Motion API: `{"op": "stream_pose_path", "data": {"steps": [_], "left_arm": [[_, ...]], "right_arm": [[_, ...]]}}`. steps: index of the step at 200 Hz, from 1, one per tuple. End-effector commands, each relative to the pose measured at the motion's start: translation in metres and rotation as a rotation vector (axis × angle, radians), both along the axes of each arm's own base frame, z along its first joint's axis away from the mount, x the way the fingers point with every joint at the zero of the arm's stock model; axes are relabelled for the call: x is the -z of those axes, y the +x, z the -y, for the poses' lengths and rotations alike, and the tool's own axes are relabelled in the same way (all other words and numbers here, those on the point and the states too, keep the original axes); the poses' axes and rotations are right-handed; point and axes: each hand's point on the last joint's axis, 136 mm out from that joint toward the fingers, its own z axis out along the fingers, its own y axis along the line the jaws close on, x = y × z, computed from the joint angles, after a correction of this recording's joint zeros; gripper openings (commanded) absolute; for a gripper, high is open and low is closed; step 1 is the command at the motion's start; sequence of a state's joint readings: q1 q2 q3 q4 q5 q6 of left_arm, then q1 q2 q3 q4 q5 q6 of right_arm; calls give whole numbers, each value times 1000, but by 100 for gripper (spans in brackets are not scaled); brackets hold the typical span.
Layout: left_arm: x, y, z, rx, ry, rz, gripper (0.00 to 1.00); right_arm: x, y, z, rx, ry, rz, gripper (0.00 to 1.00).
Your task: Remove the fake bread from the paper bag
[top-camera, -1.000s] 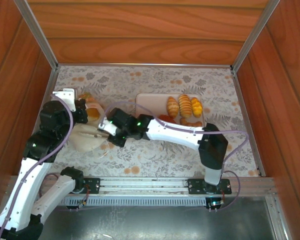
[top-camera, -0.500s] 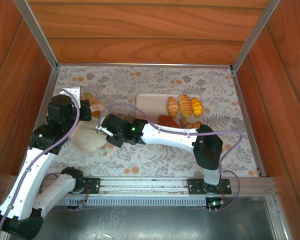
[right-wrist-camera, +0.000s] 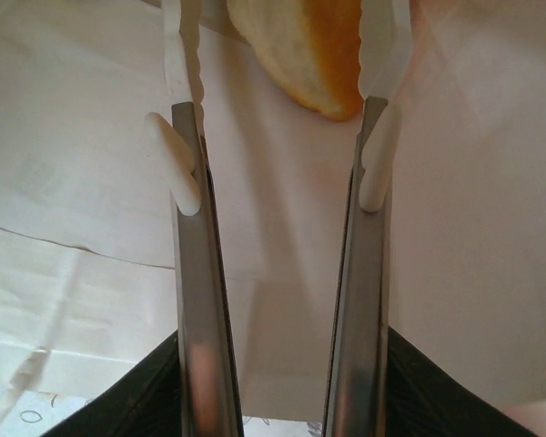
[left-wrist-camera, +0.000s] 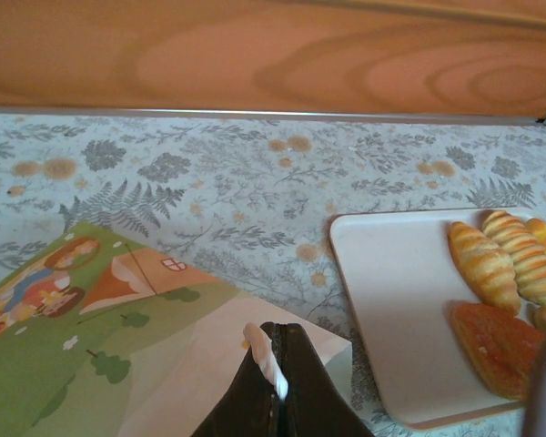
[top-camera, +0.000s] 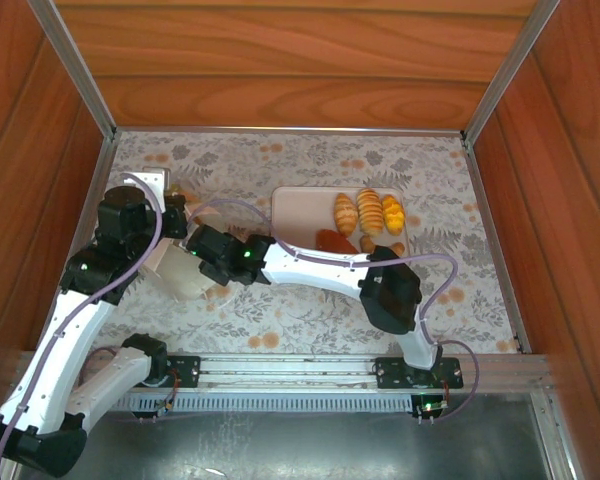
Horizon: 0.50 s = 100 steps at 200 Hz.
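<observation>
In the top view the paper bag [top-camera: 180, 280] lies on the bench [top-camera: 280, 160], with my right pincer [top-camera: 198, 255] pushed into its mouth and my left pincer [top-camera: 177, 213] at its far rim; other bread [top-camera: 370, 212] sits on the tray [top-camera: 295, 205]. The left wrist view shows the left pincer [left-wrist-camera: 275, 369] fully closed on a thin pale strip of the paper bag [left-wrist-camera: 118, 364]; if that slips, I judge the mouth collapses. In the right wrist view the right pincer [right-wrist-camera: 280, 36] stands about half open, gripping nothing, and 1 golden roll [right-wrist-camera: 314, 64] lies between its 2 fingertips, nearer the right one. Closing here may pinch paper or squirt the roll deeper.
</observation>
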<state>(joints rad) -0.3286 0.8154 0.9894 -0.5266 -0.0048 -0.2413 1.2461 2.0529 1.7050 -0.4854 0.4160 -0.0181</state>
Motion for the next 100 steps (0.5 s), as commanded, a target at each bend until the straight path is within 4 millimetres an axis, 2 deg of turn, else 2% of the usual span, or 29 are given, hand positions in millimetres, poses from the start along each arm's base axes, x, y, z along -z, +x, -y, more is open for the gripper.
{"op": "stream_pose_path", "data": {"steps": [1,28,76,100], "left_arm": [[-17,4,6,23,-30,55,0],[-17,7,7,23,-33,68,0],[-17,8,11,36,-53,90,0],[-18,8,10,37,-51,97,0]], "right_arm": [[-6,5,-8,21,80,-62,50],[-1,17,0,70,41,-28,51],[-24,24,-1,24,34,67,51],[-22,27,-5,6,27,100,52]]}}
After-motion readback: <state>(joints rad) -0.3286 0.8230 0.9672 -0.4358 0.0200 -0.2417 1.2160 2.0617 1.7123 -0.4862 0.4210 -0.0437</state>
